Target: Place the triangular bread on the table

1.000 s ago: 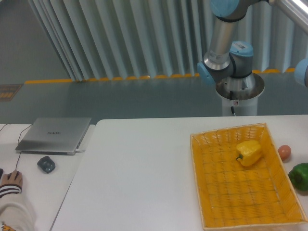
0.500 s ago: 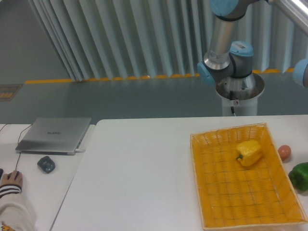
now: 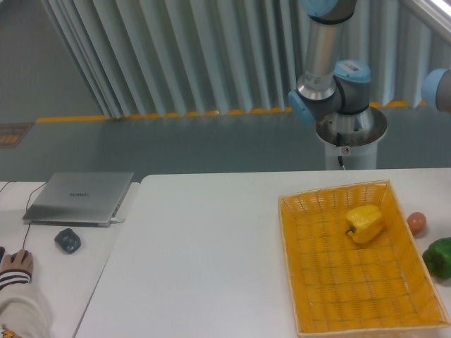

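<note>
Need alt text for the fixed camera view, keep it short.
A white table holds a yellow wicker basket with a yellow pepper inside; no bread or claw is visible. The robot arm rises behind, and a laptop sits on the left desk.

Green pepper [image 3: 440, 258] cut by right edge

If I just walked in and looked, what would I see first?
Probably the big yellow wicker basket on the right side of the white table, with a yellow pepper lying near its far end. Behind it stands the robot arm, grey with light blue joints, though its gripper is out of the picture. No bread shows anywhere in this view.
</note>
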`<action>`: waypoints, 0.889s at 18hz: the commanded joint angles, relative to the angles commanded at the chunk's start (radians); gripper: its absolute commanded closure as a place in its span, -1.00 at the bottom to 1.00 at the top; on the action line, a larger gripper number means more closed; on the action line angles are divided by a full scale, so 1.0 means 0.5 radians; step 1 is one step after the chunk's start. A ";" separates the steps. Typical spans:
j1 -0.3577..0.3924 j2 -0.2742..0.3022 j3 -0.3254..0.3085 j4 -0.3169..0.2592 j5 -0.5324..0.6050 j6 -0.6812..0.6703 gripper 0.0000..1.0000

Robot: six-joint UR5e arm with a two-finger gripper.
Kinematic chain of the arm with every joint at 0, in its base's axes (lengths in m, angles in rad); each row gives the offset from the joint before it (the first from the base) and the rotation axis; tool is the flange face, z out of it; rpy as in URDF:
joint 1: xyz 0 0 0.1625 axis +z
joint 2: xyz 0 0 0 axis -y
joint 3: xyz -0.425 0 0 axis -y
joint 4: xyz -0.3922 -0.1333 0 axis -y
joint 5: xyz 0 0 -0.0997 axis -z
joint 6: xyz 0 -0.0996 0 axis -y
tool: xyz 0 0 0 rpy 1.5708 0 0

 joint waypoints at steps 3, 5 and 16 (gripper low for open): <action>-0.009 0.025 0.003 -0.108 0.082 0.099 -1.00; -0.015 0.015 0.003 -0.123 0.141 0.102 -1.00; -0.055 -0.024 0.028 -0.197 0.150 0.136 -1.00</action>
